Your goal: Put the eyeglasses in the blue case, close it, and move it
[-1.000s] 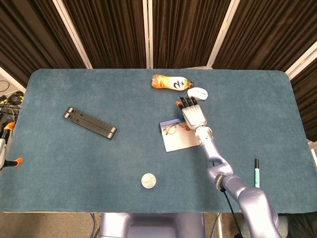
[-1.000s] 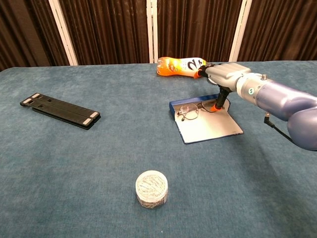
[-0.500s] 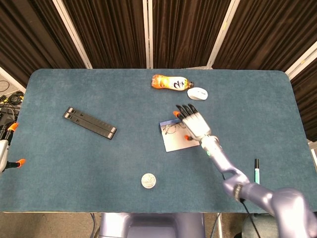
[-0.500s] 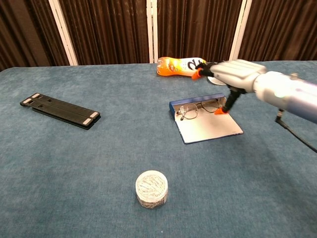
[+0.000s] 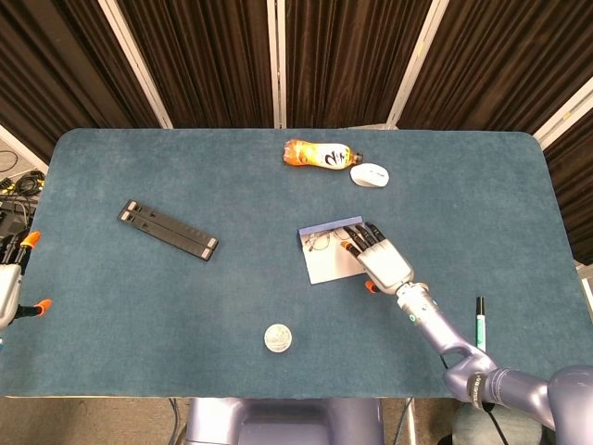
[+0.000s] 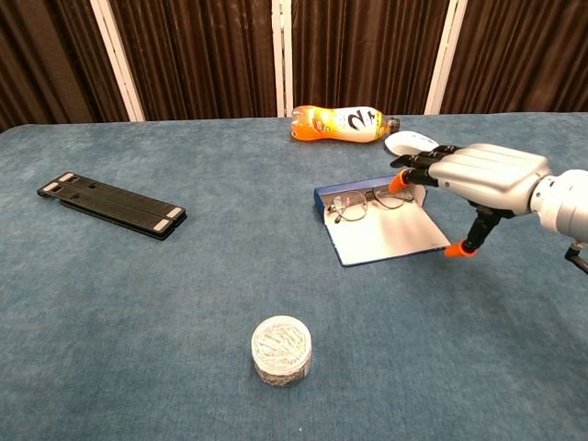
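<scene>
Right hand (image 6: 478, 175) has pulled back off the eyeglasses (image 6: 360, 202), fingers spread, empty. Blue case (image 6: 381, 228) looks light, rigid; grip flap's free edge.

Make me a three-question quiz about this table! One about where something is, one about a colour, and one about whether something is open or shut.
1. Where are the glasses?
A. in the open case
B. beside the round tin
C. on the black bar

2. What colour is the bottle lying at the back?
A. green
B. orange
C. purple

3. How is the blue case?
A. shut
B. open
C. upside down

Answers: 1 A, the glasses lie inside the case by its blue edge. 2 B, the bottle is orange with a white label. 3 B, its lid lies flat, and the right hand hovers over it holding nothing.
</scene>
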### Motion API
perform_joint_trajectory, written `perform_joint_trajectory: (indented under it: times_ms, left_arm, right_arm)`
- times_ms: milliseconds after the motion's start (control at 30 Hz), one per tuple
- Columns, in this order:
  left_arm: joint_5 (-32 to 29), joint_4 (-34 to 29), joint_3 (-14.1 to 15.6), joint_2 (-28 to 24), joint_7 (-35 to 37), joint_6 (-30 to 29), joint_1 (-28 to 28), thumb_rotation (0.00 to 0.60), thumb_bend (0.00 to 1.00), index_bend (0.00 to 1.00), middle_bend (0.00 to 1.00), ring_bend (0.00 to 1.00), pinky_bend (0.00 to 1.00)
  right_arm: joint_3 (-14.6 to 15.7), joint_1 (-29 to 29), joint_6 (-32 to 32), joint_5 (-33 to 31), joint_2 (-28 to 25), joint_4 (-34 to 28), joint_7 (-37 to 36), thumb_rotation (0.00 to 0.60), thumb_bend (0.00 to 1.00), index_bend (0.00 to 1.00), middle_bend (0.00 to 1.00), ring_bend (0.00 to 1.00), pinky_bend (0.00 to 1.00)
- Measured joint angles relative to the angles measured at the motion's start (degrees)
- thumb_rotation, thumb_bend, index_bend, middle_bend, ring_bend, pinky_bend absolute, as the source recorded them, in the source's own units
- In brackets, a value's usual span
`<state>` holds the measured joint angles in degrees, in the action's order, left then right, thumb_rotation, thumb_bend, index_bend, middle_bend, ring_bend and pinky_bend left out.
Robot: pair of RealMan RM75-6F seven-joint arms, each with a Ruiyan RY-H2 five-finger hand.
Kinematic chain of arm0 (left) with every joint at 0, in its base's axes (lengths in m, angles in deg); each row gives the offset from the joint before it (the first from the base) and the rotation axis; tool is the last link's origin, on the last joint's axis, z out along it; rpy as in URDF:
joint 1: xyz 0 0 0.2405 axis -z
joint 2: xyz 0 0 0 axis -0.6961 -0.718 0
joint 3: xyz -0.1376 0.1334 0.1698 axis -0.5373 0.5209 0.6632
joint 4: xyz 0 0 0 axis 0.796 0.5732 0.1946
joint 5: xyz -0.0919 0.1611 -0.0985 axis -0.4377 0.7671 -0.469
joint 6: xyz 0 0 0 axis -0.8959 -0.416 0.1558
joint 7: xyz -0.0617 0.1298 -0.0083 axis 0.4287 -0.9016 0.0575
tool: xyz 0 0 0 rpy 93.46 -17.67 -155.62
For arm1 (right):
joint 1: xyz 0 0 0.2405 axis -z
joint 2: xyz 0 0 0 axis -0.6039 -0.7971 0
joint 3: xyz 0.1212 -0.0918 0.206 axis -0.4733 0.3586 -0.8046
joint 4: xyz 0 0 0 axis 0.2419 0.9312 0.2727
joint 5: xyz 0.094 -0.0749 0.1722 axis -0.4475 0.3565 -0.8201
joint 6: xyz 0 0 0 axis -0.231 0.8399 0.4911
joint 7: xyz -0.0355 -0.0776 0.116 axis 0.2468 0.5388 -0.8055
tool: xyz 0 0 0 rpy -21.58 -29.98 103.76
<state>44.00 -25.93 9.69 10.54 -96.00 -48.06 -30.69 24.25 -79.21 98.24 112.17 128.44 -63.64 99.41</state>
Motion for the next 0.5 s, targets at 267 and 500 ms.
perform_joint_trajectory:
  times_ms: [267, 500]
  left_arm:
    - [-0.5, 0.21, -0.17, 0.08, -0.06, 0.03, -0.01, 0.6, 0.0, 0.0, 0.0, 0.0, 0.0]
    - [-1.11, 0.6, -0.23, 0.42, -0.53, 0.62, 0.27, 0.6, 0.0, 0.0, 0.0, 0.0, 0.0]
  right_arm:
    - [-0.91, -0.94, -2.09, -0.75, 2.9, 3.48, 0.43, 0.6, 0.09, 0.22, 0.01, 0.0, 0.0]
    - [-1.27, -1.34, -2.79, -0.63, 4.46, 6.24, -0.13, 0.6, 0.09, 0.22, 0.01, 0.0, 0.0]
